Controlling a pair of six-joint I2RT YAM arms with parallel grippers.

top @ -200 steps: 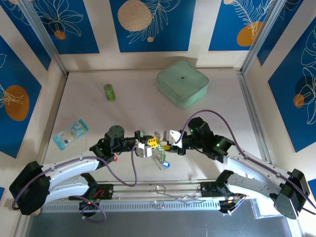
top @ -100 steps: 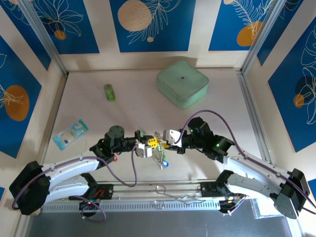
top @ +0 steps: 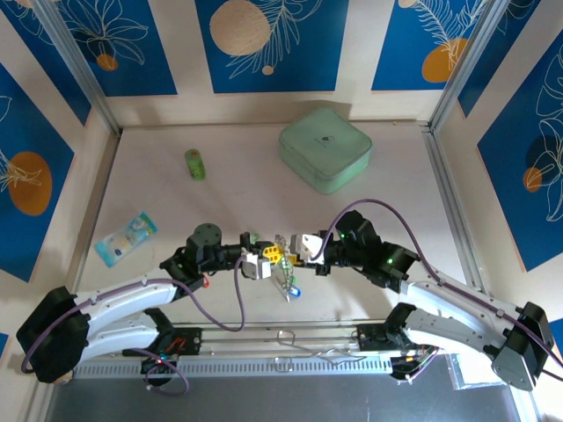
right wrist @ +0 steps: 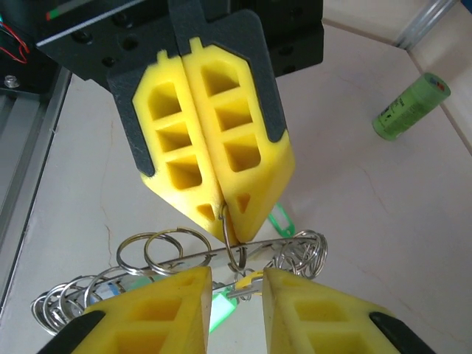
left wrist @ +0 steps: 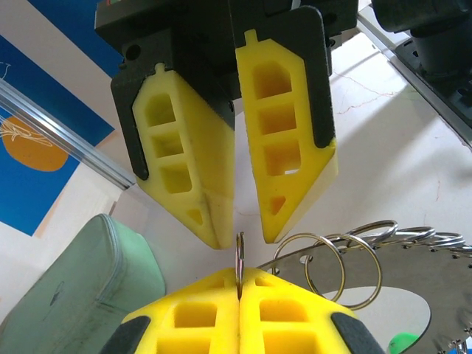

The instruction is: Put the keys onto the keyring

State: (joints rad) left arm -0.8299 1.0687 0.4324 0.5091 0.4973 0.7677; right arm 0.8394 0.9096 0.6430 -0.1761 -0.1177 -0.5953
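Two end effectors are met tip to tip over the near worktop (top: 176, 202): the left end effector (top: 264, 261) is clamped on a thin loop of the keyring (top: 283, 272), and the right end effector (top: 297, 249) is held part open. The keys (top: 295, 288) are seen at its 6 o'clock, and a green box (top: 325, 149) farther off at 1 o'clock.

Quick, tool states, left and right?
Left tool: closed on a small split ring.
Right tool: open, gripping nothing.
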